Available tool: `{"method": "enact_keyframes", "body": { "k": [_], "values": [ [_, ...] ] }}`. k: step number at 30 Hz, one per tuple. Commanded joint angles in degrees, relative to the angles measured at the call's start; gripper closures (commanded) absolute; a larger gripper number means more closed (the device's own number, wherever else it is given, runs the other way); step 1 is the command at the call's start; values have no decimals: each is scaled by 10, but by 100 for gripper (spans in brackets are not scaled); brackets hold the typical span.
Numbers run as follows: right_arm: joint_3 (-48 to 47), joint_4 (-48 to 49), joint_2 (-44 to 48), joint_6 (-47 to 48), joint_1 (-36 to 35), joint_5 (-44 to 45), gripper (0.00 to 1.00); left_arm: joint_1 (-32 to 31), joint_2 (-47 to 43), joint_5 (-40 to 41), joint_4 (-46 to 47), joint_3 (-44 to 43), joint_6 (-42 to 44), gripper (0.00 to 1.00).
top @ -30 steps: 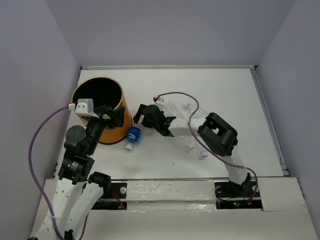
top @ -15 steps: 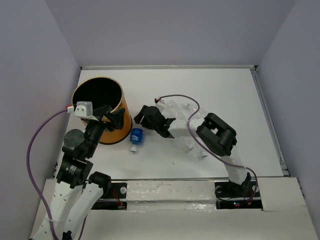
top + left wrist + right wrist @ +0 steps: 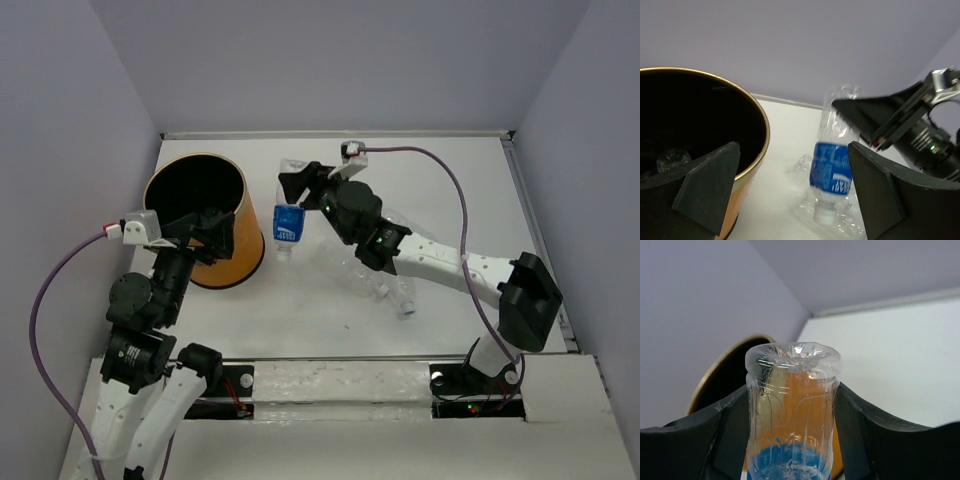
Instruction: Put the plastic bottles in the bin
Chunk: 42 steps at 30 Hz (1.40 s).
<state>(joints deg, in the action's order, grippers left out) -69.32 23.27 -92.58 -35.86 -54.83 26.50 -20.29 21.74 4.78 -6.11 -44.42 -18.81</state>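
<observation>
My right gripper (image 3: pixel 297 192) is shut on the blue-label bottle (image 3: pixel 288 222) and holds it in the air, cap down, just right of the orange bin (image 3: pixel 246 254). In the right wrist view the bottle's clear base (image 3: pixel 792 390) sits between the jaws of this gripper (image 3: pixel 792 440), with the bin's rim (image 3: pixel 722 376) behind. My left gripper (image 3: pixel 208 236) is open and empty at the bin's near right rim. In the left wrist view the gripper (image 3: pixel 792 165) frames the hanging bottle (image 3: pixel 834 167), and the bin (image 3: pixel 757 117) is at left. A clear bottle (image 3: pixel 672 159) lies inside the bin.
A few clear bottles (image 3: pixel 385 285) lie together on the white table right of centre, under my right arm. They show blurred below the held bottle in the left wrist view (image 3: pixel 807 167). Grey walls close the table at the back and both sides.
My right gripper has lifted the blue-label bottle off the table and carried it up and back, cap now hanging down. My left arm has drawn slightly left and nearer.
</observation>
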Motion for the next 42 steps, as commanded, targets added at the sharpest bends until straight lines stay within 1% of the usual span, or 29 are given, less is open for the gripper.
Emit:
{"method": "enact_keyframes", "body": {
  "k": [1,2,5,6,7,9,10,13,15,16,17,19,20,21,23,24,26,27,30,32,33,34,35,36,37,38,39,41,42],
  "values": [
    [-134,101,-23,186,-5,1,66,-4,-5,59,-48,-39,-33,1],
    [-190,103,-51,212,-5,-6,66,-4,-7,72,-63,-43,-45,1],
    [-280,112,-101,238,-5,-45,67,-3,-19,113,-129,-49,-100,1],
    [-352,112,-143,253,-5,-53,68,-4,-30,123,-161,-49,-112,1],
    [-394,93,-166,258,-5,-65,68,-4,-37,130,-176,-48,-128,1],
    [-482,71,-215,266,-5,-76,68,-4,-55,126,-200,-43,-134,1],
    [-569,50,-266,280,-5,-92,69,-4,-73,116,-222,-38,-144,1],
    [-700,11,-357,284,-5,-112,69,-4,-84,95,-270,-42,-158,1],
    [-711,6,-380,271,-5,-140,69,-4,-81,53,-289,-39,-163,1],
    [-704,8,-392,265,-5,-156,69,-4,-80,16,-290,-29,-164,1],
    [-696,11,-395,256,-5,-166,68,-4,-79,0,-291,-22,-165,1],
    [-690,1,-404,248,-5,-196,66,-6,-73,-40,-293,1,-173,1],
    [-694,-8,-407,246,-5,-212,63,-8,-72,-45,-290,9,-173,1],
    [-706,-28,-408,246,-10,-238,54,-10,-70,-75,-284,22,-173,1],
    [-712,-48,-408,251,-10,-247,39,-14,-63,-89,-277,31,-173,1],
    [-710,-60,-398,250,-10,-262,22,-16,-56,-99,-263,34,-175,1],
    [-697,-90,-380,254,-10,-291,8,-15,-45,-129,-244,42,-178,1],
    [-687,-99,-368,260,-10,-304,4,-15,-40,-139,-225,50,-179,1],
    [-598,-110,-295,266,-10,-312,2,-15,-11,-172,-192,72,-187,1],
    [-503,-117,-219,267,-4,-301,6,-16,8,-179,-178,88,-192,1],
    [-463,-117,-189,259,7,-295,14,-16,15,-177,-165,94,-192,1],
    [-423,-117,-160,252,15,-292,18,-16,29,-176,-158,99,-195,1],
    [-334,-117,-98,242,24,-295,24,-19,37,-180,-148,108,-199,1],
    [-291,-117,-67,230,36,-298,30,-22,44,-181,-139,112,-210,1],
    [-248,-117,-38,210,61,-304,43,-27,58,-179,-117,116,-217,1],
    [-165,-118,17,204,73,-312,54,-43,66,-164,-104,128,-226,1],
    [-125,-122,42,190,97,-307,72,-54,80,-153,-78,133,-243,1],
    [-52,-134,111,174,119,-303,84,-97,100,-120,-49,150,-264,1],
    [12,-139,129,169,130,-303,87,-114,111,-106,-35,153,-276,1]
  ]
}}
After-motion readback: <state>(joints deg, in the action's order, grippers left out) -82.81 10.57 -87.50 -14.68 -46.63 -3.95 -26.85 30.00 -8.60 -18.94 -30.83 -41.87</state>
